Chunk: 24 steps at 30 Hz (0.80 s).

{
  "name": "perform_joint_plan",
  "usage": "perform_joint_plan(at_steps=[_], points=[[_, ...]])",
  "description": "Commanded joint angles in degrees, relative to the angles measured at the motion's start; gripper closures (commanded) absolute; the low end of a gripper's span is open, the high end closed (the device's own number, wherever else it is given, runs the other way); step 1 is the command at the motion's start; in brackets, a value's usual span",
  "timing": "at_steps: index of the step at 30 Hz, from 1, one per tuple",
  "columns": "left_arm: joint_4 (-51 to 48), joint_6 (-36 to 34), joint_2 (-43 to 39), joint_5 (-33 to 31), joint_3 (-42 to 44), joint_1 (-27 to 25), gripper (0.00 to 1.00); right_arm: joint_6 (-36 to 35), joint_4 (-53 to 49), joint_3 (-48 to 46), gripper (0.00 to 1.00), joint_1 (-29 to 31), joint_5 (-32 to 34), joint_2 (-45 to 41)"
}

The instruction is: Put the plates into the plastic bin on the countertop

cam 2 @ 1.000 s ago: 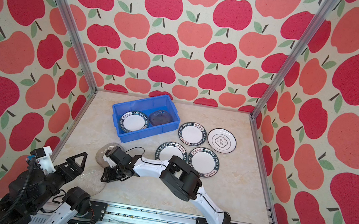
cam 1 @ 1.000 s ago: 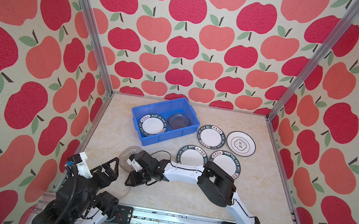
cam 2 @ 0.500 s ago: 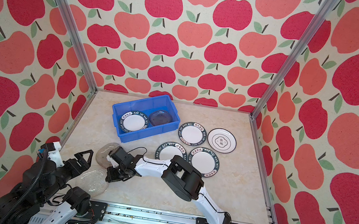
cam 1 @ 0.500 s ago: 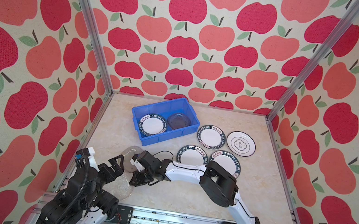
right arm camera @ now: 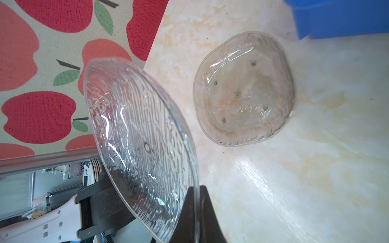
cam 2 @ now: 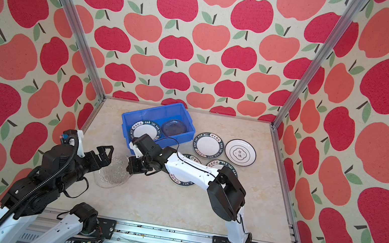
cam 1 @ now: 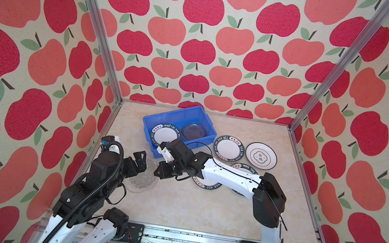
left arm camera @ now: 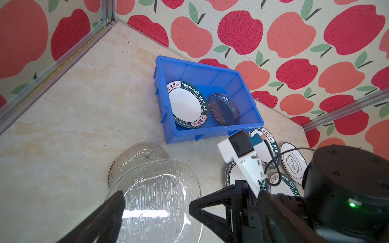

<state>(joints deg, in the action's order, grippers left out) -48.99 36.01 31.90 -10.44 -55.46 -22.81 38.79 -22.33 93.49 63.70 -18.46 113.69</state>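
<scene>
My right gripper (right arm camera: pixel 199 190) is shut on the rim of a clear ribbed glass plate (right arm camera: pixel 139 147) and holds it tilted above the countertop (cam 1: pixel 188 205). In both top views this plate (cam 1: pixel 141 182) hangs at the front left, between the two arms. My left gripper (left arm camera: pixel 155 210) is open, and the held plate lies between its fingers without touching them. A second glass plate (right arm camera: pixel 244 90) lies flat on the countertop behind it. The blue plastic bin (cam 1: pixel 178 114) holds a green-rimmed plate (cam 1: pixel 164 136) and a glass plate (cam 1: pixel 194 131).
To the right of the bin lie a green-rimmed plate (cam 1: pixel 230 149) and a black-ringed plate (cam 1: pixel 261 156). Two more green-rimmed plates (cam 1: pixel 204 184) (cam 1: pixel 246 168) are partly hidden under the right arm. Apple-patterned walls and aluminium rails close in the countertop.
The right gripper has closed on the glass plate's rim and tilted it up. The left arm has swung forward from the front rail, bringing its open gripper up to the plate.
</scene>
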Motion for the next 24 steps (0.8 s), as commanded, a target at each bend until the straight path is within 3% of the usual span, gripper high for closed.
perform_joint_plan(at_steps=[1,7,12,18,24], points=[[3.3,-3.64,1.7,2.32,-0.78,0.31,0.0,-4.24,-7.51,1.23,1.0,-4.55,2.46,-2.58],[8.03,-5.07,6.61,4.44,0.74,2.55,0.05,-7.1,-12.76,4.72,1.0,-10.88,1.58,-2.38],[15.12,-3.25,11.65,11.39,3.91,6.88,0.13,-6.36,-12.72,5.67,1.0,-14.67,-1.58,-2.8],[22.3,-1.74,15.7,18.31,7.1,9.85,0.28,-6.88,-12.62,7.12,1.0,-16.57,-4.93,-3.47],[26.17,-1.18,17.44,22.93,8.43,12.07,0.33,-6.35,-11.14,6.8,1.0,-16.51,-7.97,-3.47]])
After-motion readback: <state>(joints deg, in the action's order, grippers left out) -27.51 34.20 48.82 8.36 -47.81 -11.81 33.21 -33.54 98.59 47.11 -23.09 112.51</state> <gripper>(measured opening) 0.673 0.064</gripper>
